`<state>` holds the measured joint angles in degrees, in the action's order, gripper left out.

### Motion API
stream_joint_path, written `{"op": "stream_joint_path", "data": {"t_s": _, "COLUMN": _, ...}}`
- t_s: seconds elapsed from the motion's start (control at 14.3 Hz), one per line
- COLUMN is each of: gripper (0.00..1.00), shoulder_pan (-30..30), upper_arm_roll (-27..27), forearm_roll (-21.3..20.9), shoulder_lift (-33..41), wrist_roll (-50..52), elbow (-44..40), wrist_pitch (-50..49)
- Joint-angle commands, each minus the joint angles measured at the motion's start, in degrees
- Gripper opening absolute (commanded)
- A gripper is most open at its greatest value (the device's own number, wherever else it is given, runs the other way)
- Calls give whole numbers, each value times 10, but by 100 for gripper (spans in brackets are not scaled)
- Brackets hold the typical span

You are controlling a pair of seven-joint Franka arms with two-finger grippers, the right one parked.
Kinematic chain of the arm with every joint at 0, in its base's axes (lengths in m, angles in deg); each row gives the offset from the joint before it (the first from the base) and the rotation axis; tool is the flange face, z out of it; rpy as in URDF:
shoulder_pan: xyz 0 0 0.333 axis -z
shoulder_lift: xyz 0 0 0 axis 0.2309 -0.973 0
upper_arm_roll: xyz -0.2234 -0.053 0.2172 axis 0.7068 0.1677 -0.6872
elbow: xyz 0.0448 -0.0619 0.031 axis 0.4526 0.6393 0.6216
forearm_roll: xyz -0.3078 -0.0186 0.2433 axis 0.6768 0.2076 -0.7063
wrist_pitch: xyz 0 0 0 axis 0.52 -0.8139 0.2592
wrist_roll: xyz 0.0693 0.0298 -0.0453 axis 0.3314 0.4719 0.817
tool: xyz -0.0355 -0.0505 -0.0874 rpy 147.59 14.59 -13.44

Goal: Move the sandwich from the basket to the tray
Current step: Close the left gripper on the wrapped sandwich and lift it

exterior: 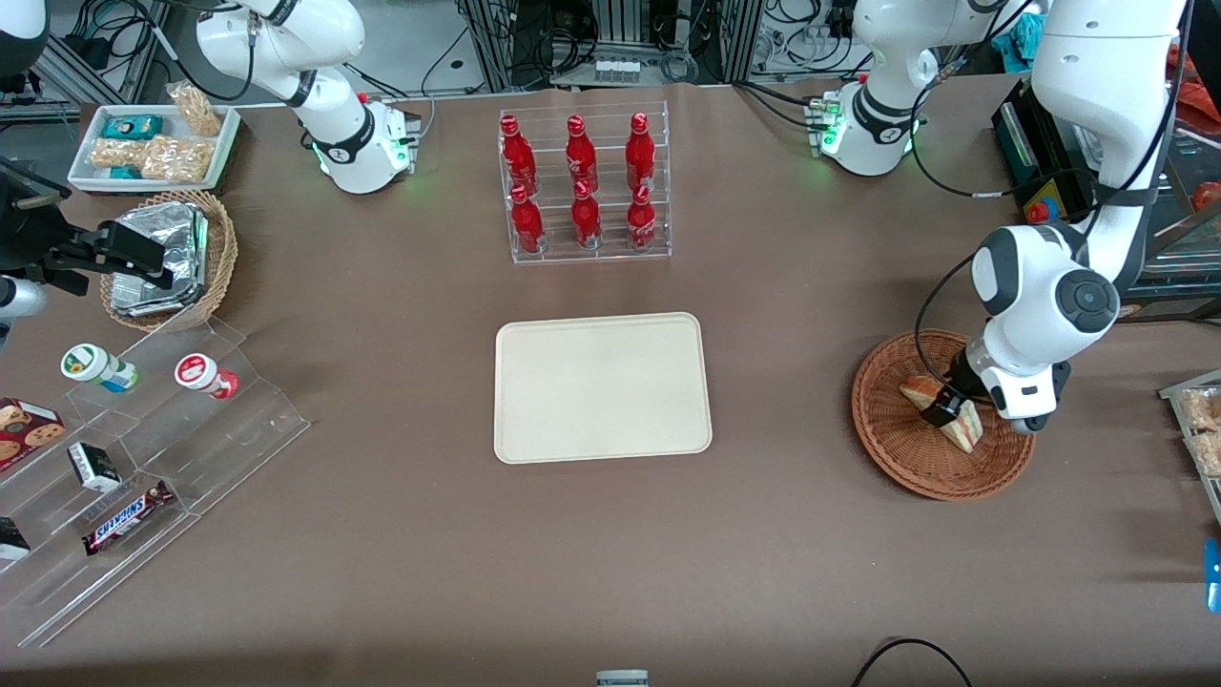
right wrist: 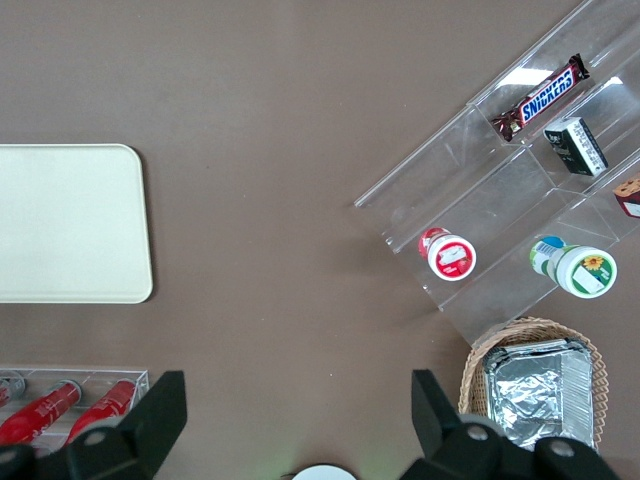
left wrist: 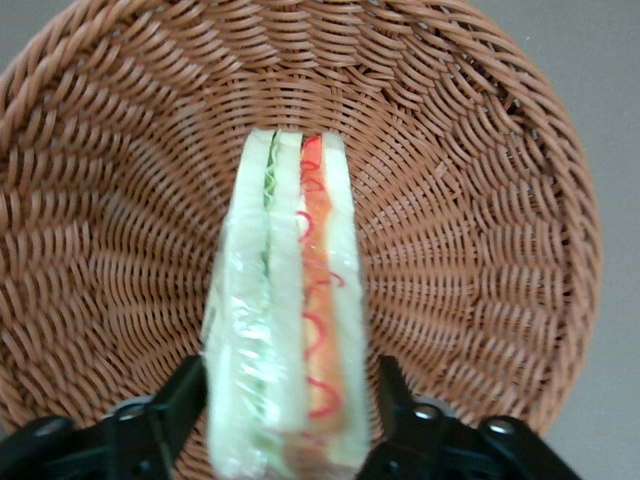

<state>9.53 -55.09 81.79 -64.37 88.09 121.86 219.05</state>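
The gripper (left wrist: pixel 290 420) is down in the basket (left wrist: pixel 480 280), its fingers (left wrist: pixel 185 400) pinching the sandwich (left wrist: pixel 290 310) from both sides. The grab looks made, but the wedge sits low over the wicker; the lift and the carry to the tray (exterior: pixel 603 386), well apart and bare, are left

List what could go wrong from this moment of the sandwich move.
The gripper straddles the sandwich in the basket, one finger on each side. The wrap looks slick, so it may slip on lifting. Squeezing hard could crush the bread. The tray sits toward the parked arm, so the carry is long.
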Motion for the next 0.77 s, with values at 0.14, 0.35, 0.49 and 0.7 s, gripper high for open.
{"op": "stream_joint_path", "data": {"t_s": 0.14, "gripper": 10, "shoulder_pan": 0, "upper_arm_roll": -5, "forearm_roll": -20, "shoulder_lift": 24, "wrist_roll": -40, "elbow": -11, "wrist_pitch": -47}}
{"op": "stream_joint_path", "data": {"t_s": 0.35, "gripper": 8, "shoulder_pan": 7, "upper_arm_roll": 3, "forearm_roll": -57, "shoulder_lift": 55, "wrist_roll": -53, "elbow": -67, "wrist_pitch": -178}}
{"op": "stream_joint_path", "data": {"t_s": 0.49, "gripper": 7, "shoulder_pan": 17, "upper_arm_roll": 31, "forearm_roll": -52, "shoulder_lift": 56, "wrist_roll": -113, "elbow": -110, "wrist_pitch": -233}}
{"op": "stream_joint_path", "data": {"t_s": 0.7, "gripper": 8, "shoulder_pan": 35, "upper_arm_roll": 95, "forearm_roll": -51, "shoulder_lift": 35, "wrist_roll": -229, "elbow": -152, "wrist_pitch": -292}}
